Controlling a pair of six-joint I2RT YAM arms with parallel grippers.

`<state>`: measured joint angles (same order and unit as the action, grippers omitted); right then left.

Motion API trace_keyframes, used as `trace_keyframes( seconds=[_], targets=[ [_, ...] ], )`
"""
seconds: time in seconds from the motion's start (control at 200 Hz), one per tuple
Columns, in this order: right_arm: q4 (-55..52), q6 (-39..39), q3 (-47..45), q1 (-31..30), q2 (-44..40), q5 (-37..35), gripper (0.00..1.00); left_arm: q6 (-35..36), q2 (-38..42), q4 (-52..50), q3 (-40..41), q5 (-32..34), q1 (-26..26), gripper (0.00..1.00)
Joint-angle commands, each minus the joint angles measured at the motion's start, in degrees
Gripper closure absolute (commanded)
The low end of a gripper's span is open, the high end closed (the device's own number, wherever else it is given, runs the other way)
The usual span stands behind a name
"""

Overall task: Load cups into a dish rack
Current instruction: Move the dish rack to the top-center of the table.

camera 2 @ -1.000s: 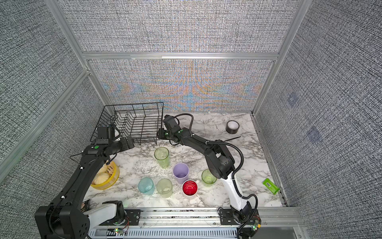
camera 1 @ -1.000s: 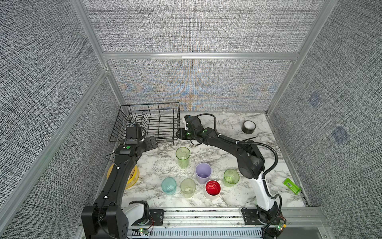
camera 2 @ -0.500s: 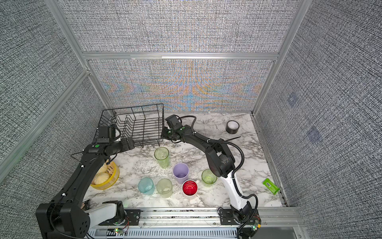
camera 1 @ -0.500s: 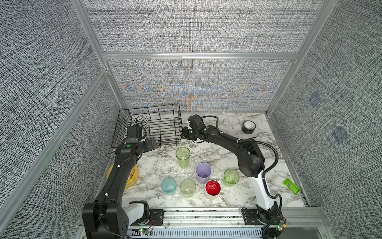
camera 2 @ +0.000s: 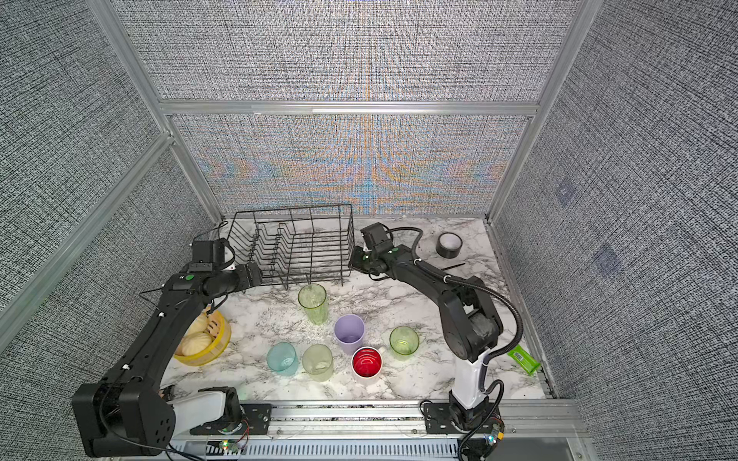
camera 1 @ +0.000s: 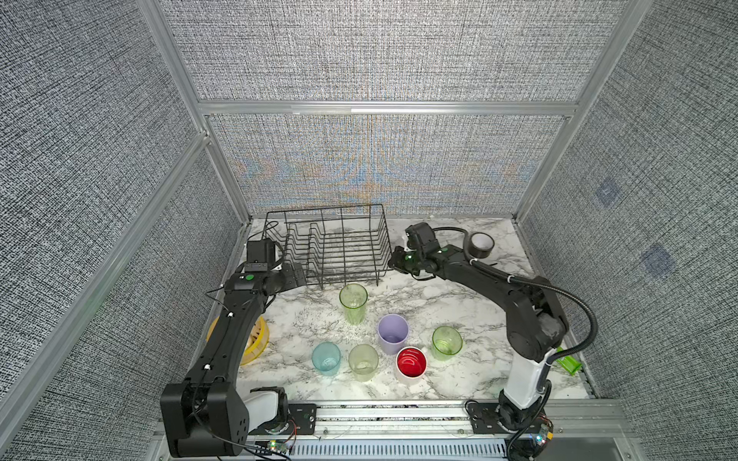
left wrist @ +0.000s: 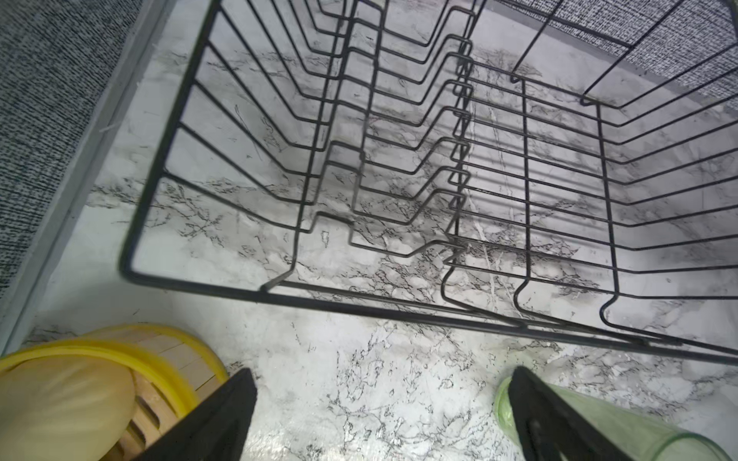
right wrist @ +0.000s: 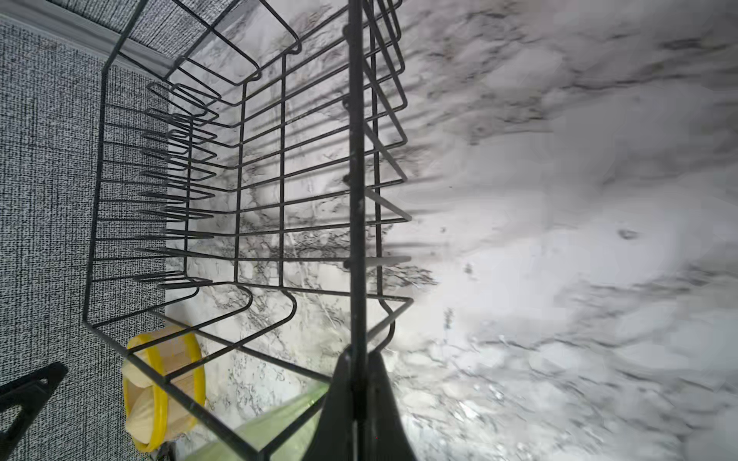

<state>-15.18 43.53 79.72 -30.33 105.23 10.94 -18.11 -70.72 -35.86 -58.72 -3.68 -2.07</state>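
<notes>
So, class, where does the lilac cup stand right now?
In both top views the lilac cup stands upright near the scene's centre, between the tall green cup and the red-lined white cup.

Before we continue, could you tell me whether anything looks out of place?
The right end effector is shut on the rack's rim. Odd for loading: the rack is empty and all six cups stand upright outside it. Nothing is spilled.

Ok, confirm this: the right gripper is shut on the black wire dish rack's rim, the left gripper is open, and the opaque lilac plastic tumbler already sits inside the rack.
Not quite. The opaque lilac plastic tumbler stands on the marble table outside the black wire dish rack, as both top views show. The right gripper is shut on the rim and the left gripper is open.
</notes>
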Motion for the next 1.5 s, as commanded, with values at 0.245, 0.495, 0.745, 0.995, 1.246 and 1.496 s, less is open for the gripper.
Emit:
trace_keyframes(
  seconds=[0.245,0.495,0.745,0.995,1.246,1.496],
  targets=[
    [-0.29,-6.06,-13.56,11.25,-12.85,6.02,1.0,-0.08,-0.81,-1.15,-2.71,-3.74,0.04,0.01],
    [-4.49,-14.75,-18.09,20.48,-16.85,14.69,1.0,-1.68,-0.98,1.48,-1.9,-8.62,0.07,0.01],
    [-7.23,-18.01,-19.52,24.99,-15.87,17.41,1.0,-0.41,-2.49,1.13,-1.74,-18.55,-0.17,0.04],
    [-8.6,-19.24,-20.4,26.5,-17.35,17.1,0.82,3.18,1.56,-3.74,-0.43,-24.55,-1.89,0.05],
    [-13.34,-20.74,-18.9,26.59,-23.4,13.43,0.57,2.06,2.63,-6.24,1.41,-21.28,-7.79,0.08],
    [-15.14,-20.86,-20.07,26.51,-31.81,12.34,0.5,-0.08,0.06,-4.75,1.66,-20.49,-13.32,0.11]
  ],
)
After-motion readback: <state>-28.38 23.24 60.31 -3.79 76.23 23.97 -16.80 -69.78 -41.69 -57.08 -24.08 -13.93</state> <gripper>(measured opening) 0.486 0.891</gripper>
